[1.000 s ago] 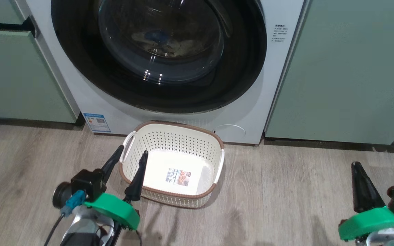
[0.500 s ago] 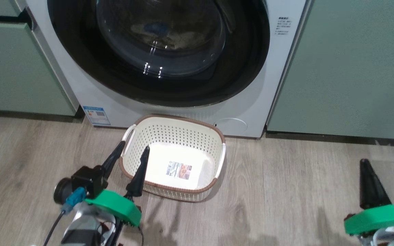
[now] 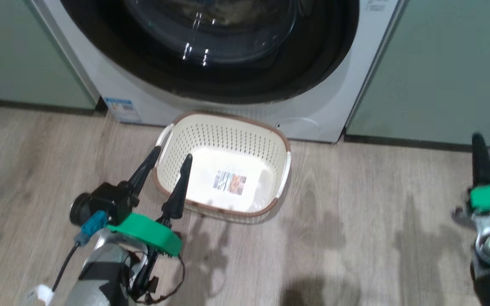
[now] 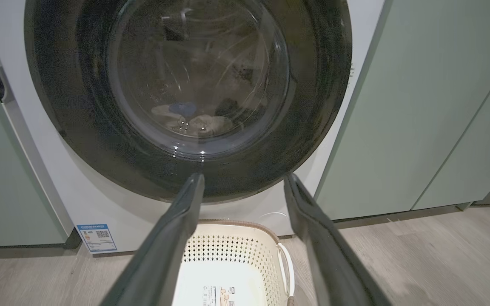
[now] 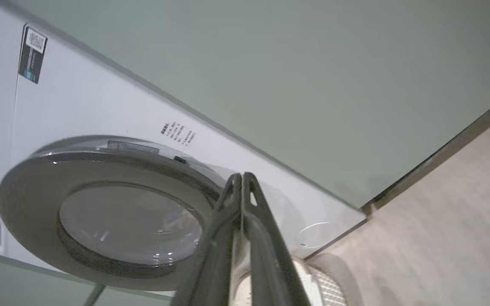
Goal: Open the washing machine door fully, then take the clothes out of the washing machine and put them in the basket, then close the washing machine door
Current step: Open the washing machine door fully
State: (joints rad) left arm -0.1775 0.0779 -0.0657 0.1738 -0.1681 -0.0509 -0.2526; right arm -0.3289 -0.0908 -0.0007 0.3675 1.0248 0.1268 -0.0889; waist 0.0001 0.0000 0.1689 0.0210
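Observation:
The washing machine (image 3: 96,72) stands ahead with its door (image 3: 313,76) against its front, black rim and glass bowl (image 4: 194,76) facing me. Through the glass the clothes (image 4: 187,117) lie low in the drum, pale with a blue patch. The cream basket (image 3: 270,140) sits on the floor just before the machine, holding nothing. My left gripper (image 3: 172,154) is open over the basket's near left rim, its fingers (image 4: 185,212) pointing at the door's lower rim. My right gripper (image 3: 478,142) is shut on nothing, off to the right above the floor; the right wrist view shows its tips (image 5: 241,177) near the door (image 5: 28,195).
Pale green cabinets (image 3: 440,63) flank the machine on both sides, with another (image 3: 11,51) at the left. A blue label (image 3: 119,106) marks the machine's lower left corner. Wood-look floor (image 3: 355,238) spreads between the basket and my right gripper.
The head camera has tipped down, so machine and basket sit higher in the picture. My right gripper has moved forward and turned at the wrist. My left gripper stays open by the basket.

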